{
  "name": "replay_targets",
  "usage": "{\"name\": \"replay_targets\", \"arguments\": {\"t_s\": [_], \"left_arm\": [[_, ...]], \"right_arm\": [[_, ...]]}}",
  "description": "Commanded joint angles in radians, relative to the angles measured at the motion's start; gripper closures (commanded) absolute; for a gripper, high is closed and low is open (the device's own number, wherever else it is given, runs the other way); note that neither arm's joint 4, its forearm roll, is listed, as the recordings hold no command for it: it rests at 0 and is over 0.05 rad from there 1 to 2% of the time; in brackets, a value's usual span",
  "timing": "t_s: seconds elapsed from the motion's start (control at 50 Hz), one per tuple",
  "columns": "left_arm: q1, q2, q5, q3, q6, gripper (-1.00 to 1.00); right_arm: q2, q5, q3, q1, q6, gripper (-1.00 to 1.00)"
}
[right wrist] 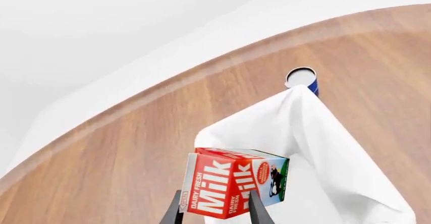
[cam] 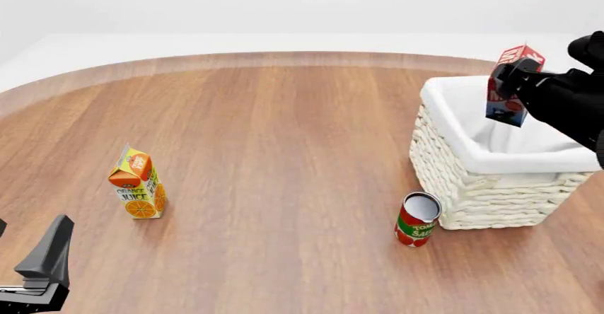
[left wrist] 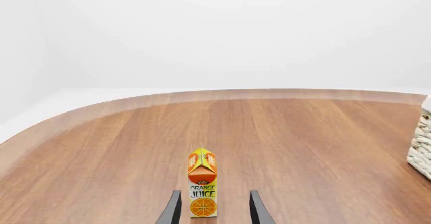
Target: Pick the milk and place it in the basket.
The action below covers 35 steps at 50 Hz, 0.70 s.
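Over the basket: milk held aloft

Above the basket (cam: 491, 187), over the middle of its opening, the right hand (right wrist: 215, 209) pinches the milk (cam: 508, 88), tilted, clear of the white liner. Near the basket's front left corner stands a can (cam: 416, 219) on the worktop (cam: 283, 151). Well left of the basket stands the juice (cam: 140, 183); the left hand (left wrist: 214, 211) hangs spread before it, gripping nothing.

The right gripper (right wrist: 214, 210) has its two dark fingers (right wrist: 173, 211) pressed against either side of the milk (right wrist: 234, 182), which is tilted, its red "Milk" panel facing the camera. Just beyond the milk rises the basket's white cloth liner (right wrist: 316, 148). Past the liner's peak a blue-sided can (right wrist: 302, 77) stands on the wooden counter (right wrist: 121, 163).
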Motion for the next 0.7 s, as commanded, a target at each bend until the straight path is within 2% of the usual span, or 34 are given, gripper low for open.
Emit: {"name": "replay_targets", "arguments": {"t_s": [0.02, 0.4, 0.64, 0.66, 0.7], "left_arm": [[0.000, 0.000, 0.000, 0.000, 0.000, -1.00], [0.000, 0.000, 0.000, 0.000, 0.000, -1.00], [0.000, 0.000, 0.000, 0.000, 0.000, -1.00], [0.000, 0.000, 0.000, 0.000, 0.000, -1.00], [0.000, 0.000, 0.000, 0.000, 0.000, -1.00]], "right_arm": [[0.057, -0.054, -0.024, -0.013, 0.022, 1.00], [0.151, -0.113, -0.042, -0.035, 0.036, 1.00], [0.184, -0.106, -0.060, -0.052, 0.037, 1.00], [0.187, -0.115, -0.054, -0.052, 0.056, 1.00], [0.197, -0.114, -0.055, -0.048, 0.041, 1.00]]}}
